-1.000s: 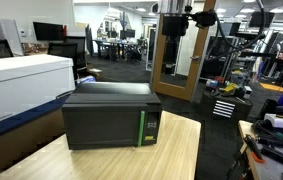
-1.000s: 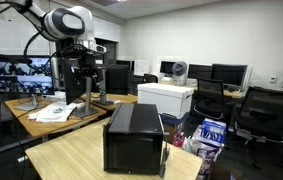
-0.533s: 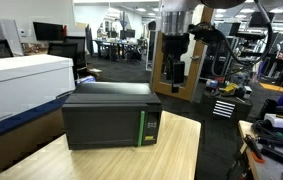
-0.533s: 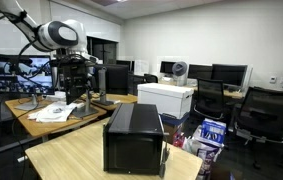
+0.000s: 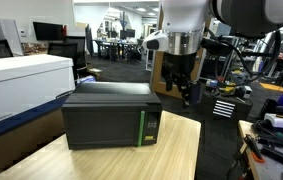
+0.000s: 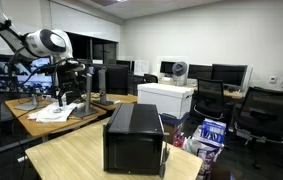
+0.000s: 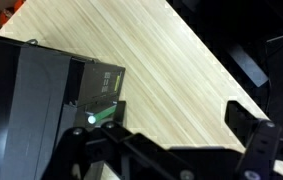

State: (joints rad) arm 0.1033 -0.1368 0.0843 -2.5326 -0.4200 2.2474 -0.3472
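Observation:
A black microwave (image 5: 111,118) with a green strip by its control panel stands on a light wooden table (image 5: 181,145); it shows in both exterior views (image 6: 134,135). My gripper (image 5: 184,95) hangs in the air above and beside the microwave's panel end, touching nothing. In an exterior view it (image 6: 69,97) hangs well to the left of the microwave. In the wrist view the gripper (image 7: 171,140) looks down on the bare table (image 7: 171,60), with the microwave's panel corner (image 7: 99,100) at the left. The jaws stand wide apart and empty.
A white printer-like box (image 5: 21,85) sits beside the microwave and shows again (image 6: 166,97). A side desk with papers (image 6: 56,112) and monitors stands behind the arm. Office chairs (image 6: 266,110) and a tool bench (image 5: 271,130) lie around.
The arm has come down and moved closer to the table's panel side of the microwave; in the view from behind it shifted left. The microwave has not moved.

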